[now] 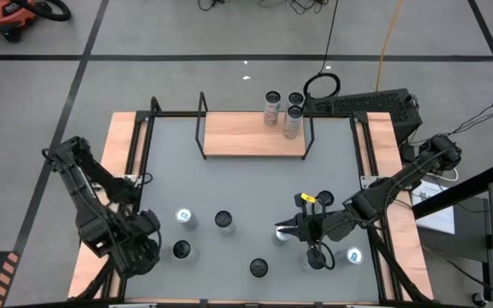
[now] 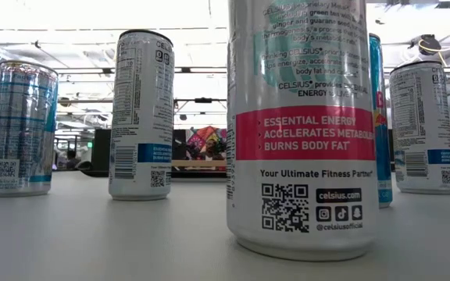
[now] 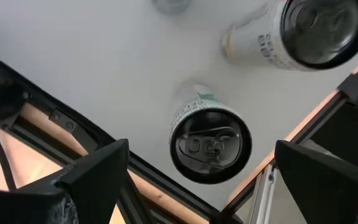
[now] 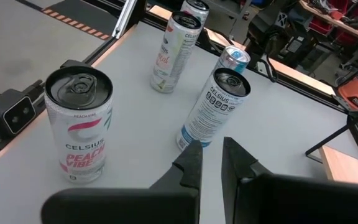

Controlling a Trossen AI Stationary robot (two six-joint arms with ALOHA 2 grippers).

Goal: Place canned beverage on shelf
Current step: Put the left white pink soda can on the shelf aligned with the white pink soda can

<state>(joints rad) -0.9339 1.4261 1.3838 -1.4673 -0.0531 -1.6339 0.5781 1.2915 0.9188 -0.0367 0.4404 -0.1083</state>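
Left gripper [image 1: 144, 254]: was held with its fingers spread wide and nothing between them, above the near-left can, well away from the shelf [image 1: 251, 134].
Near-left can [image 3: 210, 138]: was seen upright from above in the left wrist view, black-topped; its label could not be read.
Cans on the grey table [image 1: 229, 192]: about eight were counted in the high view, all upright and all nearer than the shelf; one was partly hidden by the right arm.
Front can [image 2: 301, 125]: "CELSIUS", "ESSENTIAL ENERGY", "ACCELERATES METABOLISM", "BURNS BODY FAT", "Your Ultimate Fitness Partner" and "celsius.com" were read beside a QR code.
Cans on the shelf: three were counted, standing together at its right end [image 1: 282, 111].
Shelf: light-wood board with a black rod frame, set at the far middle of the table.
Right gripper [image 4: 211, 163]: was seen with its fingers brought together on nothing, high over the table, nearer than the shelf's right end.
Peach can [image 4: 79, 123]: "CELSIUS" and "PEACH" were read.
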